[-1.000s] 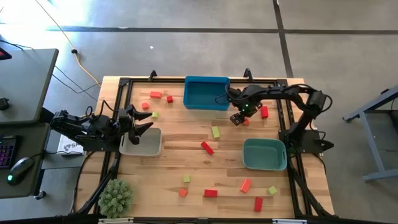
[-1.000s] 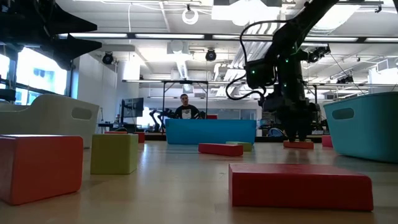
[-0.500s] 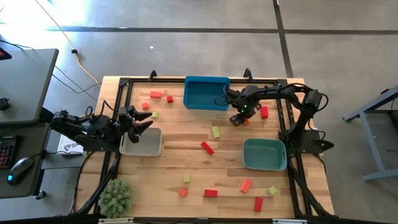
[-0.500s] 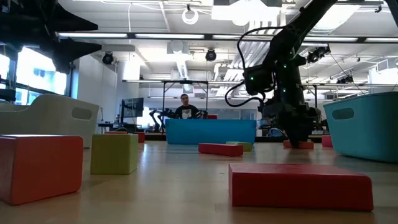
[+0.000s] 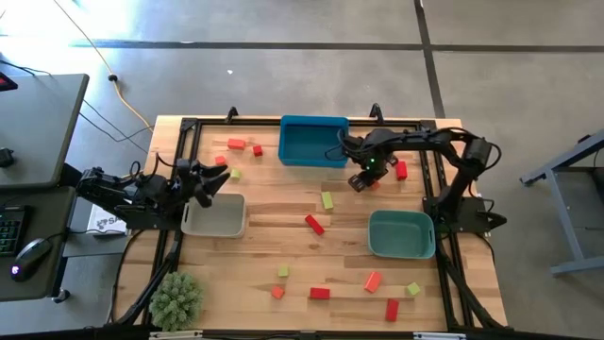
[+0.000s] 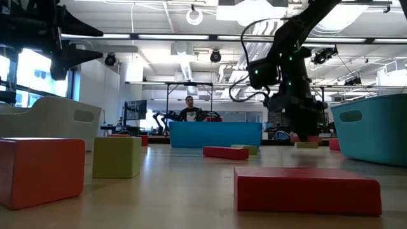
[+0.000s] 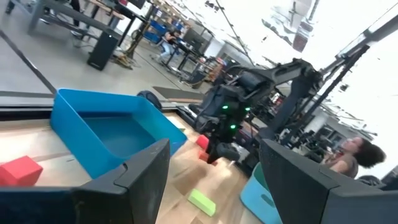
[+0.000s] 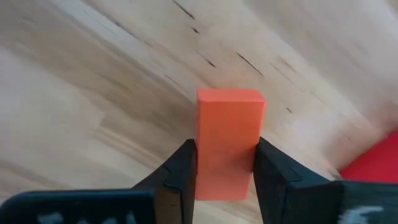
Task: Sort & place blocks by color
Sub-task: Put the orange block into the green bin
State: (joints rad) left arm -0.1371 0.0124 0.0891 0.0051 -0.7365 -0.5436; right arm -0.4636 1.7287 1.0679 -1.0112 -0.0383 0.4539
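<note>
My right gripper [image 5: 363,181] hangs over the table's far right part, just right of the blue tray's front right corner, shut on an orange-red oblong block [image 8: 229,137]. In the low view it [image 6: 303,130] stands a little above the tabletop. Red, orange-red and yellow-green blocks lie flat on the wood, among them a red one [image 5: 401,170] beside the gripper and a yellow-green one [image 5: 327,199]. My left gripper [image 5: 212,181] waits open at the left, over the beige tray's [image 5: 215,217] far edge, with nothing between its fingers [image 7: 146,168]. My right gripper pinches the orange-red block's two long sides [image 8: 200,163] between its two fingers, toward one end of the block. The fingers come from above, pointing down. The block lies level in the hold, its broad face up, lifted a little clear of the table.
A teal tray [image 5: 401,234] stands at the right, nearer than my right gripper. A fuzzy green plant ball [image 5: 176,300] sits at the near left corner. Several blocks lie along the near edge [image 5: 319,293] and at the far left [image 5: 236,144]. Bare wood shows mid-table.
My right gripper has shut on the orange-red block and risen slightly, lifting the block off the table; in the low view a yellow-green block farther back now shows below it. My left gripper has rolled about its own pointing line while staying in place, still open.
</note>
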